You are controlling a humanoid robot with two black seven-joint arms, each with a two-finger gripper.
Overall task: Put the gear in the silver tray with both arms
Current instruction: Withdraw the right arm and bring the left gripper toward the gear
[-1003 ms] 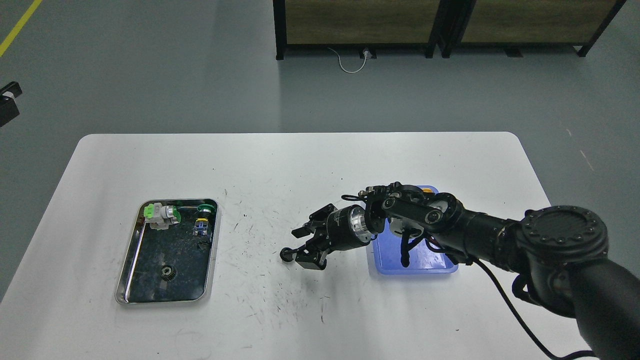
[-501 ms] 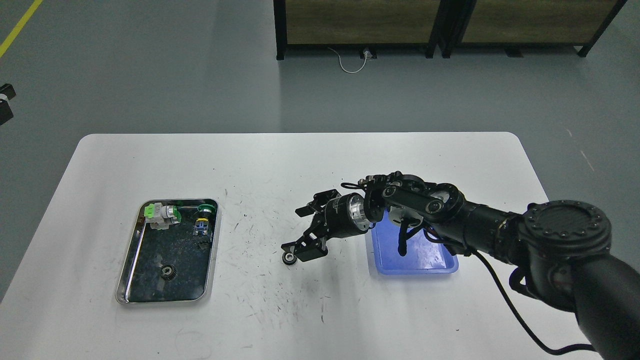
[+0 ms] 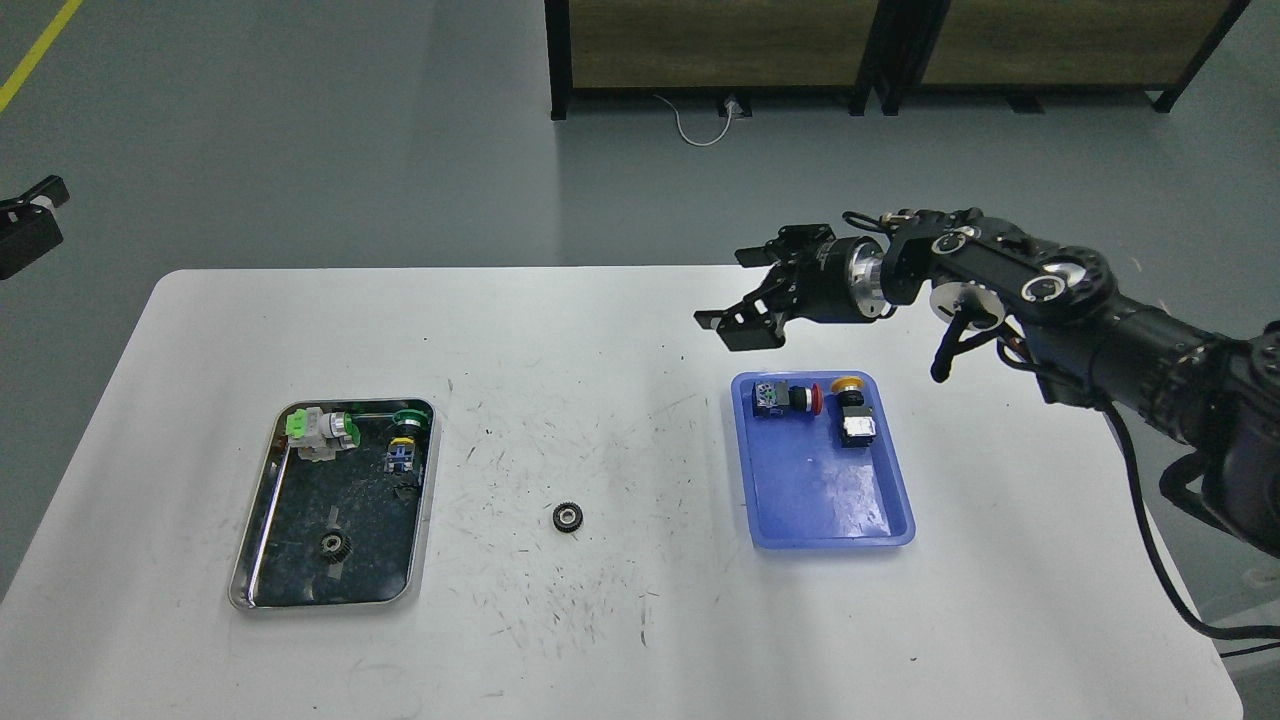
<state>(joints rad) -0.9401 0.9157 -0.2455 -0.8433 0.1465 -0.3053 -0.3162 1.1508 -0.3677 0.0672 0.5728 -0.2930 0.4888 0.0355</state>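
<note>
A small black gear (image 3: 567,517) lies loose on the white table, between the two trays. The silver tray (image 3: 322,602) sits at the left; it holds another dark gear (image 3: 333,543), a green-and-white part (image 3: 318,428) and a green-capped part (image 3: 405,432). My right gripper (image 3: 738,291) is open and empty. It hangs high over the table's far side, above and behind the blue tray, well away from the loose gear. Only a dark piece of my left arm (image 3: 25,228) shows at the left edge; its fingers cannot be made out.
A blue plastic tray (image 3: 830,495) at the right holds a red button part (image 3: 800,398) and a yellow-capped part (image 3: 852,412). The table (image 3: 620,620) is scuffed. Dark wooden cabinets (image 3: 720,40) stand on the floor behind.
My right gripper let go of the gear on the table, then rose and pulled back to the upper right, uncovering the blue tray. The dark piece at the left edge shifted slightly.
</note>
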